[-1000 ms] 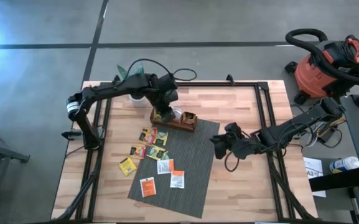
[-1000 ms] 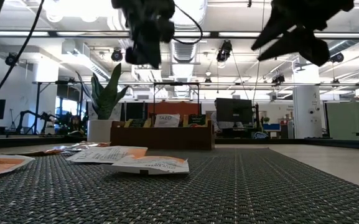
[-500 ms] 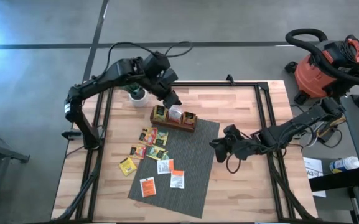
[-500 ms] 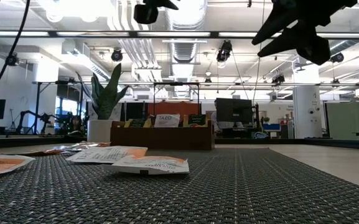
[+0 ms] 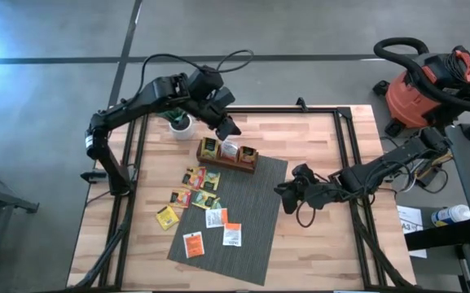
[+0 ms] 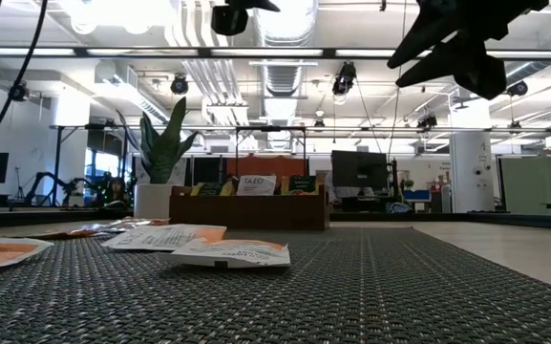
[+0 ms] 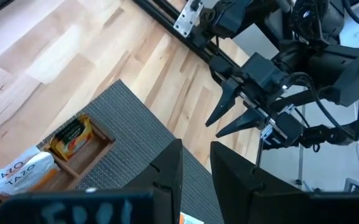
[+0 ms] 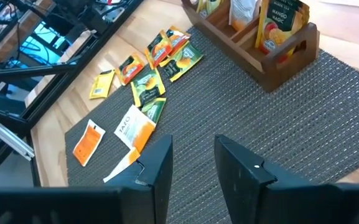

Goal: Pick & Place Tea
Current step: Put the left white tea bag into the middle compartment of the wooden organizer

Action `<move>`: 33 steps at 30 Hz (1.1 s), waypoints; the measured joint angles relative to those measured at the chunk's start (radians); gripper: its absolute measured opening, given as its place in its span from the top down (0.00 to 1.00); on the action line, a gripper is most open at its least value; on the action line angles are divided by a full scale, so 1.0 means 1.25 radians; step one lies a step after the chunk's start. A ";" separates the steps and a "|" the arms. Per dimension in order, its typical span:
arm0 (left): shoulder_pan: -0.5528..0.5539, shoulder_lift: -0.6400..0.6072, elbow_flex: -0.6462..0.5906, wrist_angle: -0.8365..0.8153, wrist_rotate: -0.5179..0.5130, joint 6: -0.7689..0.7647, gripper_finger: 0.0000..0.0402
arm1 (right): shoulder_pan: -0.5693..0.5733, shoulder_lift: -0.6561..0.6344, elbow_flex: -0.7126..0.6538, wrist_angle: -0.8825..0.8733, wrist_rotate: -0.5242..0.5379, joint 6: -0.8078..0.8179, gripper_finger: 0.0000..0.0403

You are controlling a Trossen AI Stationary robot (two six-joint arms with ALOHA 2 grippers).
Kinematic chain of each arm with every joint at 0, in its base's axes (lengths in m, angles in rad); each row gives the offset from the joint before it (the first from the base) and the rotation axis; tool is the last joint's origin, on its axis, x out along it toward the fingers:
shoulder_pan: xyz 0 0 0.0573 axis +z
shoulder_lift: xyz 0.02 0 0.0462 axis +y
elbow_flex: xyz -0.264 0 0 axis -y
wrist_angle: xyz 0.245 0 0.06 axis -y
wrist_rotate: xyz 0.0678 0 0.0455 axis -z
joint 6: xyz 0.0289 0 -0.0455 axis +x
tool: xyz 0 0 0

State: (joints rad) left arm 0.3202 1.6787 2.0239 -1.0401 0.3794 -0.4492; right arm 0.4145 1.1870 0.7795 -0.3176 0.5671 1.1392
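The left gripper point(image 5: 228, 129) hangs in the air above the far end of the tray point(image 5: 227, 163), near the potted plant point(image 5: 179, 124); its jaws stand a narrow gap apart with nothing between them, as the left wrist view shows point(image 7: 195, 171). The right gripper point(image 5: 283, 189) hovers over the right edge of the grey mat point(image 5: 251, 220), well apart from the tea; its jaws also stand a narrow gap apart and hold nothing point(image 8: 191, 162). The tray sits at the mat's far edge, on the wooden desk point(image 5: 324, 244), and already holds sachets upright in its compartments: a white one point(image 8: 241, 14) in the middle and a yellow-orange one point(image 8: 279, 25) at the end nearest the right arm. The rest of the tea lies flat and loose. A cluster of yellow and green sachets point(image 5: 200, 181) lies at the mat's left edge, partly on the desk, just beside the tray. A single yellow sachet point(image 5: 167, 217) lies on the bare wood. Two white-and-orange sachets point(image 5: 222, 228) lie on the mat nearer the front, and an orange one point(image 5: 193, 244) lies near the mat's front corner. A red shop vacuum point(image 5: 426, 85) stands on the floor beyond the desk's right side.
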 joint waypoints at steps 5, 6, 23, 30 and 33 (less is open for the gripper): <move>0.000 0.000 0.000 0.000 0.000 0.000 0.81 | -0.002 0.000 0.000 0.000 0.001 -0.021 0.71; 0.000 0.000 0.000 0.000 0.000 0.000 0.81 | -0.002 0.000 0.000 0.000 0.001 -0.025 0.71; 0.000 0.001 -0.001 0.000 -0.001 0.001 0.81 | -0.002 0.000 0.000 -0.006 0.011 -0.047 0.71; -0.001 0.000 -0.002 0.028 -0.043 0.013 0.81 | -0.002 0.003 0.000 -0.005 0.010 -0.020 0.71; -0.024 -0.018 -0.003 -0.029 -0.051 0.079 0.81 | -0.002 0.003 0.000 -0.005 0.010 -0.015 0.71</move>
State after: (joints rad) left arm 0.2901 1.6564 2.0201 -1.0765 0.3161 -0.3499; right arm 0.4122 1.1904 0.7799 -0.3242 0.5797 1.1211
